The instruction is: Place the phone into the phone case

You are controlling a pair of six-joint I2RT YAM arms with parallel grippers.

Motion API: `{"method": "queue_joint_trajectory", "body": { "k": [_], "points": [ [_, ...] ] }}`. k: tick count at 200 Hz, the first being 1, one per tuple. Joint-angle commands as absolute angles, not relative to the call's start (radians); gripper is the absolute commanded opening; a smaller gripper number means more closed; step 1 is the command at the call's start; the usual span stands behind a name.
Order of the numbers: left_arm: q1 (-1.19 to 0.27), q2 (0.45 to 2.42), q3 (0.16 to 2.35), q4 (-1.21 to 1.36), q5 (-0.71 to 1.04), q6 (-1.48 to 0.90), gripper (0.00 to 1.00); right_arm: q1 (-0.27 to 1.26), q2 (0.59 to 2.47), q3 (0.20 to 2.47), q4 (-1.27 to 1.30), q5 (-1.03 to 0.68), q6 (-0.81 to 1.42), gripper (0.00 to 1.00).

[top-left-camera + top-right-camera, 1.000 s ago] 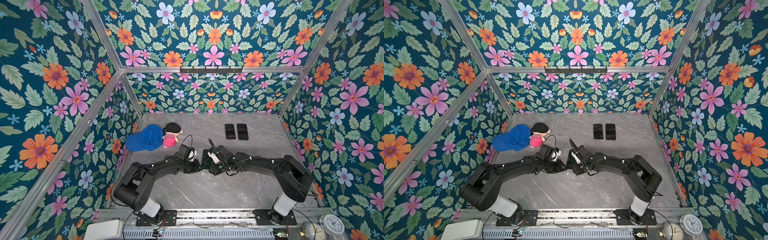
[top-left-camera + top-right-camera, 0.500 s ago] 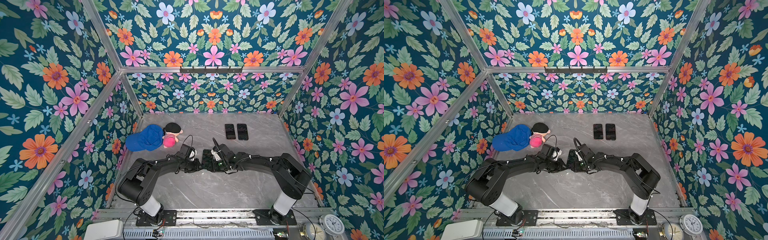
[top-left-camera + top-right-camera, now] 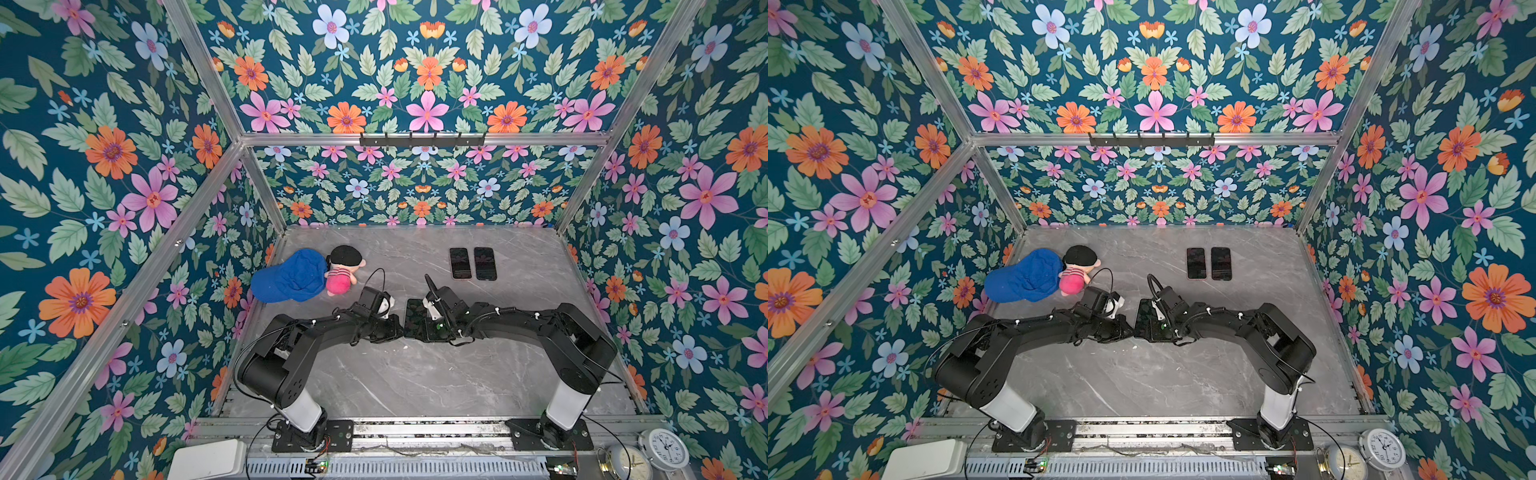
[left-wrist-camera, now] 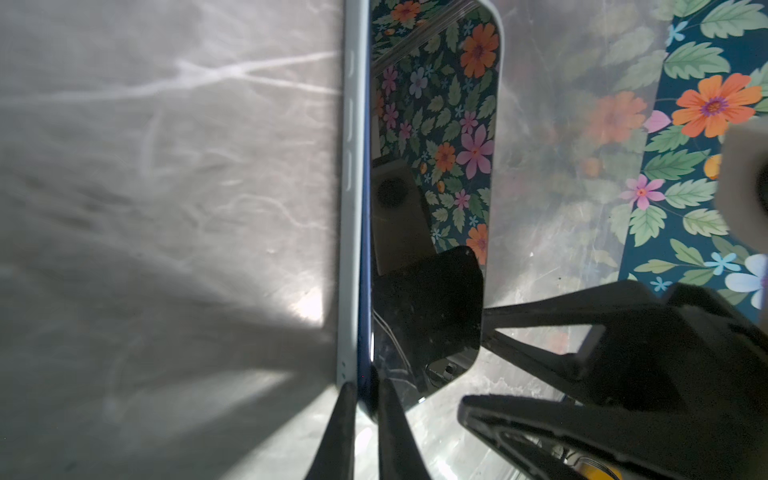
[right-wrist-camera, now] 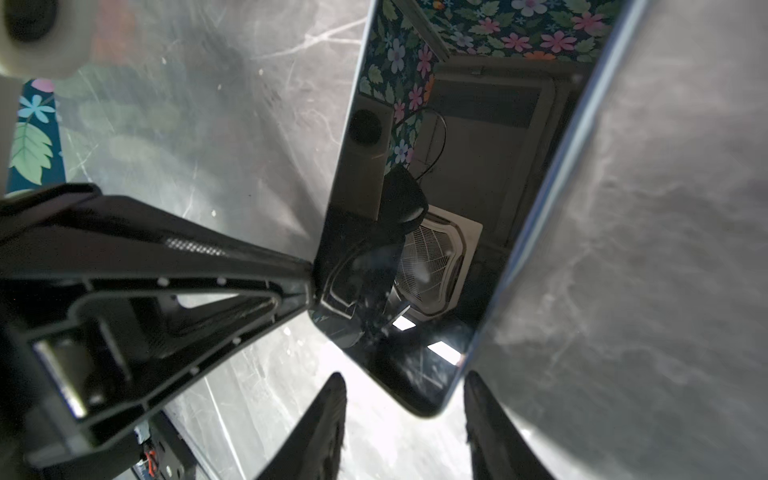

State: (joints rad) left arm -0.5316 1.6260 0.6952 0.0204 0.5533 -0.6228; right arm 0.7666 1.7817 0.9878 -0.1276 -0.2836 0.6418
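Observation:
A dark-glass phone (image 3: pixel 413 313) (image 3: pixel 1145 311) lies at mid-table between the two arms. In the left wrist view the phone (image 4: pixel 432 124) sits against a pale phone case (image 4: pixel 348 208). Its blue side edge shows beside the case wall. My left gripper (image 4: pixel 368 401) (image 3: pixel 401 331) is shut, pinching that long edge near a corner, one finger outside the case wall and one on the glass. My right gripper (image 5: pixel 405 399) (image 3: pixel 424 328) stands open astride the phone's (image 5: pixel 457 208) near corner. One of its fingers (image 5: pixel 484 411) is close by the edge, the other stands apart.
Two more dark phones (image 3: pixel 460 263) (image 3: pixel 485 263) lie side by side at the back right. A blue cap (image 3: pixel 291 280) and a doll (image 3: pixel 343 270) lie at the back left. Floral walls close in three sides of the grey marble table (image 3: pixel 415 382).
My left gripper's jaws have closed onto the phone's edge. The right gripper has shifted slightly and its jaws stand about as wide as before.

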Motion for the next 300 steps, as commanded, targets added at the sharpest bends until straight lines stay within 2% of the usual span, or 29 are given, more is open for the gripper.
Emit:
{"method": "queue_joint_trajectory", "body": {
  "k": [1, 109, 159, 181, 229, 300],
  "points": [
    [-0.535, 1.639, 0.678, -0.053, 0.51, -0.614, 0.13, 0.767, 1.792, 0.999, -0.165, -0.255, 0.629, 0.48],
    [-0.537, 1.652, 0.65, -0.042, 0.506, -0.615, 0.1, 0.76, 1.833, 1.028, -0.188, -0.241, 0.621, 0.56],
    [-0.537, 1.626, 0.665, -0.074, 0.499, -0.608, 0.11, 0.76, 1.807, 1.037, -0.236, -0.205, 0.609, 0.55],
    [-0.537, 1.595, 0.685, -0.097, 0.49, -0.606, 0.16, 0.759, 1.786, 1.042, -0.277, -0.18, 0.624, 0.53],
    [-0.535, 1.542, 0.681, -0.014, 0.499, -0.66, 0.35, 0.759, 1.754, 1.039, -0.296, -0.174, 0.697, 0.48],
    [-0.534, 1.575, 0.668, 0.108, 0.553, -0.714, 0.4, 0.759, 1.755, 1.031, -0.248, -0.189, 0.722, 0.39]
  ]
}}
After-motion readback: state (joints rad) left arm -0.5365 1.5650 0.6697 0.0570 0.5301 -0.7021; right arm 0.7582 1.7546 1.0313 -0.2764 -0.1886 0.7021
